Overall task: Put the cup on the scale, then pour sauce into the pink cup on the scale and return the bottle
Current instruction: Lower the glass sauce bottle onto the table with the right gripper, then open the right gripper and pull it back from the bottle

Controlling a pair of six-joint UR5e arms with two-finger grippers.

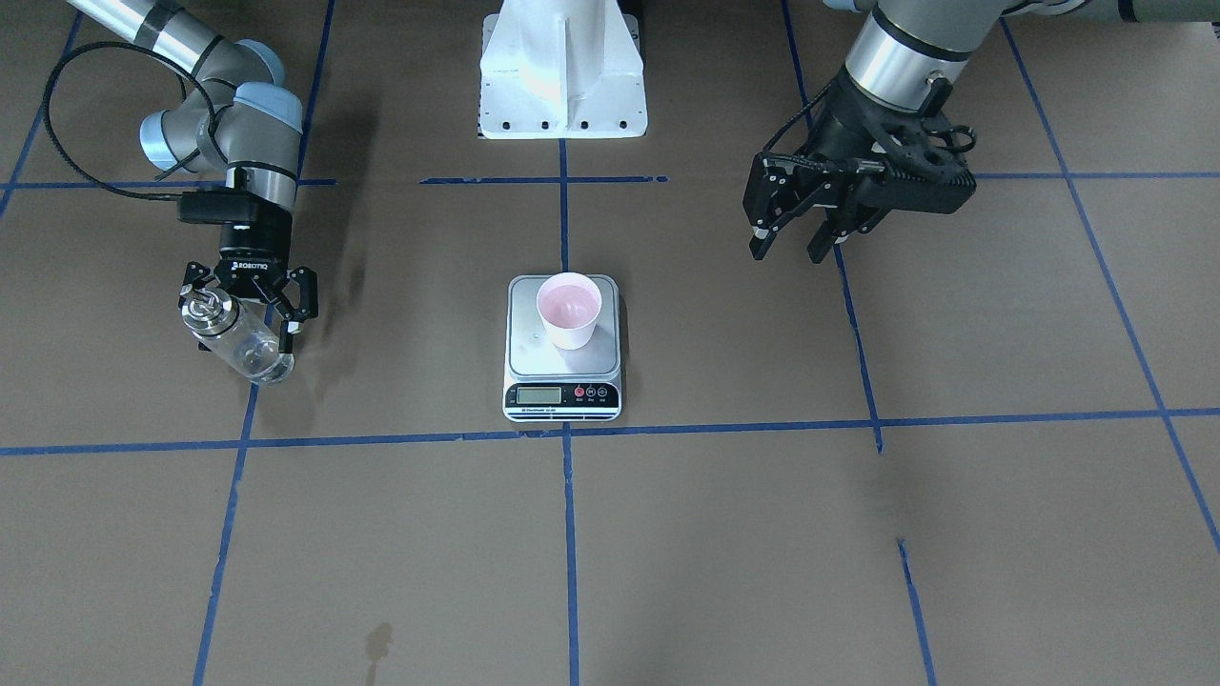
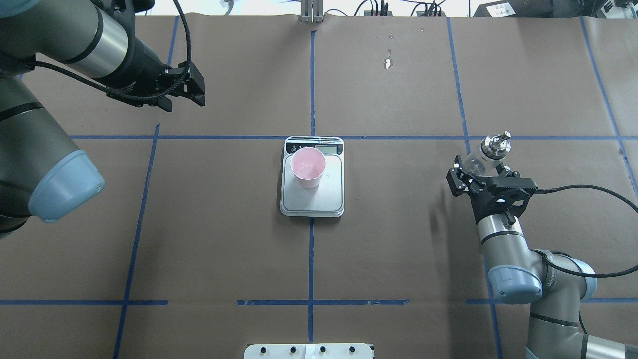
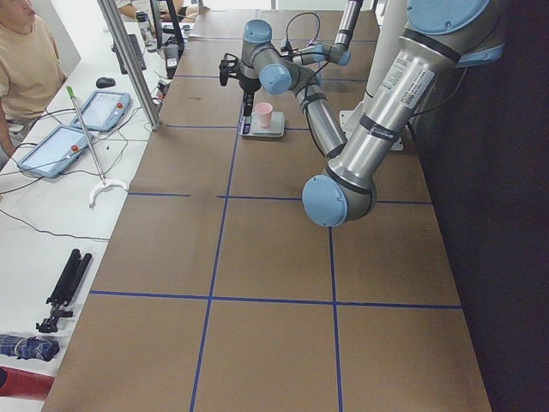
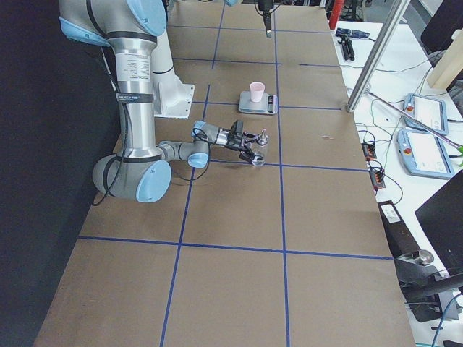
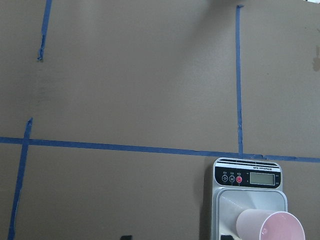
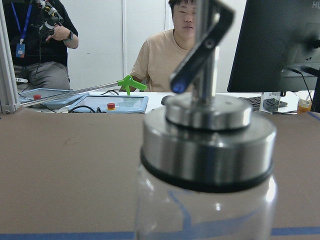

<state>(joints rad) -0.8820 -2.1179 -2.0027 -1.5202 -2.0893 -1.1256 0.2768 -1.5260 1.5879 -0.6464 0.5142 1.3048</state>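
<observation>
Both right fingers [image 1: 301,297] flank the upright bottle [image 1: 243,341].

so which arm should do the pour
Right, I'd say. The right gripper is already round the bottle, and nothing stands between it and the cup on the scale. The left gripper is open, empty and on the scale's far side from the bottle.

The place is a robotics lab. A large table [image 2: 398,249] is papered in brown and marked into a grid with blue tape lines [image 2: 310,249]. A white robot pedestal [image 1: 562,76] is bolted at its edge. A side bench [image 3: 34,197] carries teach pendants [image 3: 103,110] and a monitor [image 6: 280,45], with an aluminium frame post [image 4: 369,61] and a seated person [image 6: 175,50] there too.
</observation>
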